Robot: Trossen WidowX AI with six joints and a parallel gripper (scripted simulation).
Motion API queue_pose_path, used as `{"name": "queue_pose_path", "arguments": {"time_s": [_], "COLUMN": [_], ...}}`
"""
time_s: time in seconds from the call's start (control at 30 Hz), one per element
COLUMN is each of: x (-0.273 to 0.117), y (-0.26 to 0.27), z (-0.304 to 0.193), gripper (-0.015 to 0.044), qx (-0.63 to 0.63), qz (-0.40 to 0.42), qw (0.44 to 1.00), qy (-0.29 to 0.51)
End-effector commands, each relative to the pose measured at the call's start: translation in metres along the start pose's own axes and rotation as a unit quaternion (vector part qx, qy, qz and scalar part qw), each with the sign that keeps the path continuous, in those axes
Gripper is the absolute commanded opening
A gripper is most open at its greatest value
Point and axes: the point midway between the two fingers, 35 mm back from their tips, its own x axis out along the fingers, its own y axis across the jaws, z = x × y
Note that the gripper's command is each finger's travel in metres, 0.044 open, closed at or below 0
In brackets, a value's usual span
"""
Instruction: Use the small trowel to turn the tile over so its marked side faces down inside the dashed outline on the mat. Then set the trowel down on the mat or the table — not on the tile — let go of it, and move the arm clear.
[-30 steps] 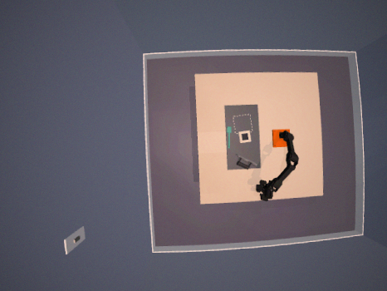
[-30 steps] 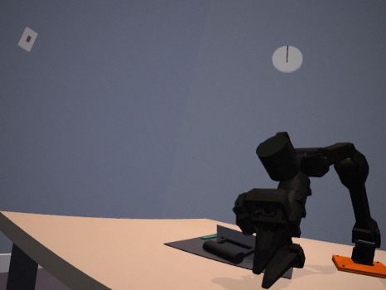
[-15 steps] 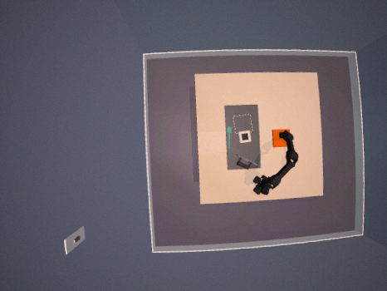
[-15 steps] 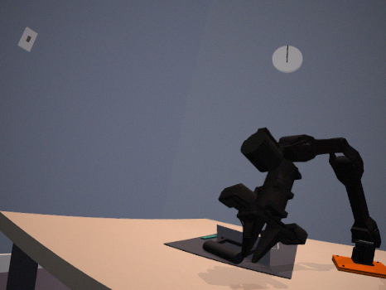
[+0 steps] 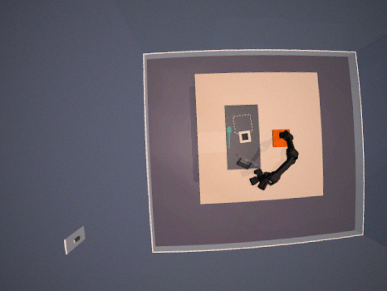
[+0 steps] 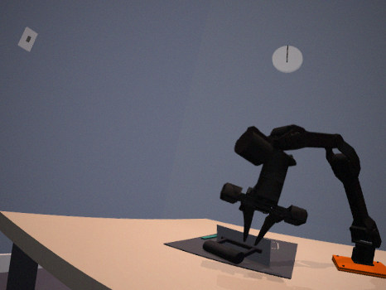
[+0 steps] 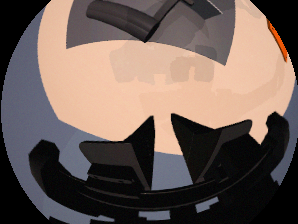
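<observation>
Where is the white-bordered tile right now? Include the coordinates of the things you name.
In the top view, the tile (image 5: 245,136) lies on the grey mat (image 5: 242,150) (image 6: 279,265) (image 7: 82,32), at the lower edge of the dashed outline (image 5: 242,123) and right of the teal tool (image 5: 229,130) (image 6: 209,237).

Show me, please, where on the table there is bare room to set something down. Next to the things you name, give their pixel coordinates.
Bare patches lie between the mat (image 5: 242,155) and the orange base plate (image 5: 276,143), and beyond the dashed outline's end (image 5: 250,123). It is crowded around the trowel (image 5: 242,165) and tool (image 5: 257,179).

The mat (image 5: 242,152) (image 6: 232,248) (image 7: 100,35) is grey, with a dashed white outline (image 5: 251,123).
</observation>
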Motion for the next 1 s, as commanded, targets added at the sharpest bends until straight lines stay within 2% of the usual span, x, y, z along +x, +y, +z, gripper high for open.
{"name": "queue_pose_path", "arguments": {"time_s": [0.0,0.33,0.67,0.97], "x": [-0.010,-0.038,-0.068,-0.068], "y": [0.000,-0.008,-0.021,-0.021], "z": [0.016,0.059,0.098,0.099], "gripper": [0.0100,0.0100,0.0100,0.0100], "qx": [0.059,0.216,0.361,0.363], "qz": [-0.007,-0.026,-0.034,-0.035], "qw": [0.998,0.973,0.922,0.921], "qy": [-0.021,-0.078,-0.137,-0.137]}}
